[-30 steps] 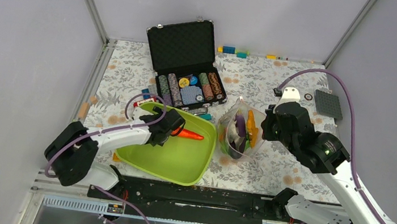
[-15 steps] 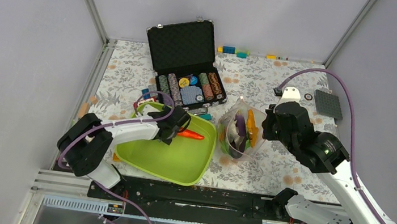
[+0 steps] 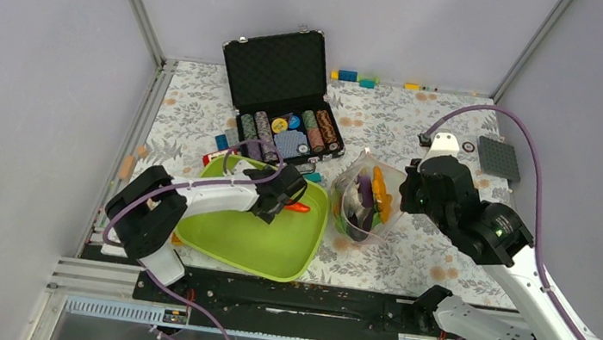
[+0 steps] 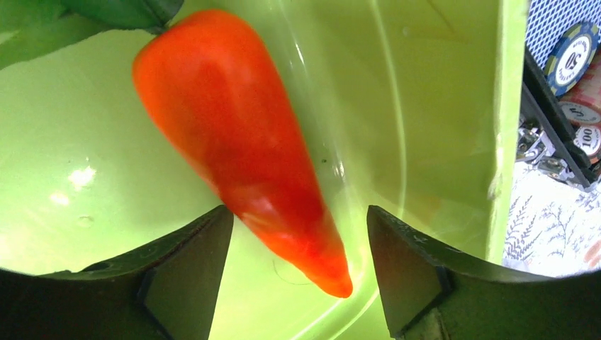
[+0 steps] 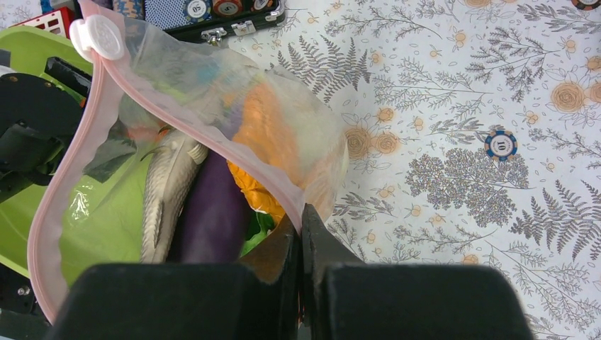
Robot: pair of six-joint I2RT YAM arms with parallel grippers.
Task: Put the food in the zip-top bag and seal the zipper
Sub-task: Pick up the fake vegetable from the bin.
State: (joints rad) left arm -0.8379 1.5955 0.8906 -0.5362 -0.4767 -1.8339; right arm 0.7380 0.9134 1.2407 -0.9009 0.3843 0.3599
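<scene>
Swung rightward over the tray (image 3: 270, 257) within the last second, bringing the left fingers (image 4: 191, 276) onto the carrot (image 4: 241, 149). Spread now on either side of the pointed end, with a gap each side and no contact visible. Narrowed a little on the way across. Barely disturbed the carrot: lying on the tray floor near the right wall, just left of centre in the overhead frame.

No change right of centre. Right fingers (image 5: 319, 255) pressed together, pinching the bag (image 3: 364, 199) at the zipper (image 5: 67, 163) and holding the mouth open towards the tray. Already inside: fish (image 5: 166, 191), eggplant (image 5: 212, 212), orange fruit (image 5: 269, 134). No other food seen loose in the tray.

Probably means the grasp on the last piece is about to close. Leaves a short carry right to the open mouth, a drop, then sealing the zipper.
</scene>
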